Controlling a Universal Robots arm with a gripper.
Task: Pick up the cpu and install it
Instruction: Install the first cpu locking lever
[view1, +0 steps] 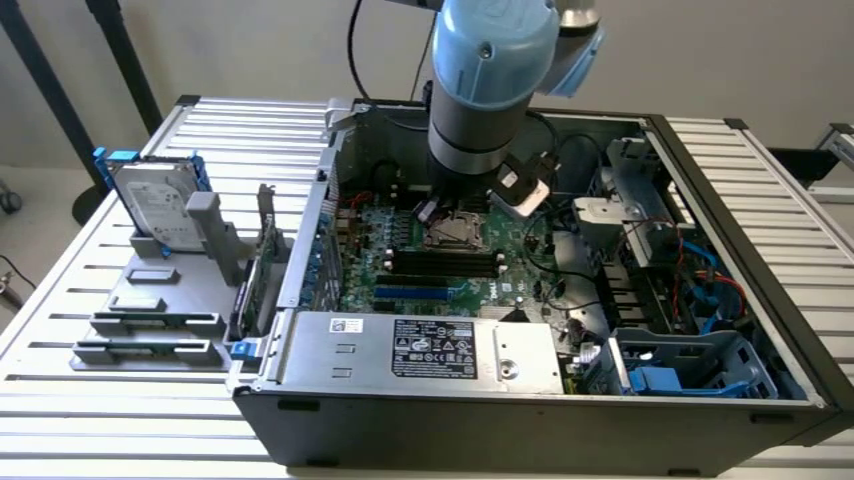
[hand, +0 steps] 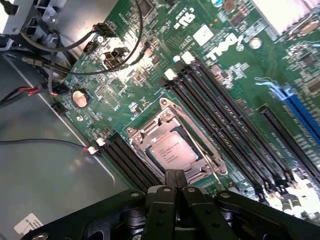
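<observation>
1. An open computer case (view1: 534, 400) lies on its side on a slatted metal table (view1: 80, 330), its interior facing up. The robot arm (view1: 487, 80) comes down into it from above, blue at the joint and dark grey lower down.
2. The green motherboard (hand: 150, 65) covers the floor of the case. A grey power supply (view1: 427, 350) with a black label runs along the case's near edge, and a blue-and-grey drive cage (view1: 694, 370) fills the corner at the exterior view's right.
3. Outside the case, at the exterior view's left, a silver hard drive (view1: 158, 205) in a blue bracket stands upright on a grey fixture (view1: 154, 320).
4. On the board, long black memory slots (hand: 225, 120) run along one side of the processor socket (hand: 172, 145), a shorter black pair (hand: 127, 160) lies along the other side, and a blue slot (hand: 300, 112) sits further off. Black cables (hand: 50, 47) cross the board's edge near a round coin battery (hand: 79, 97).
5. The gripper (hand: 175, 182) hangs directly over the socket, its two black fingers (hand: 170, 180) pressed together with no gap and nothing between them.
6. The cpu (hand: 172, 151), a small square with a dull silver top, lies flat inside the socket's metal frame. It is just beyond the fingertips in the wrist view, close beside them. Whether the tips touch the frame cannot be told.
</observation>
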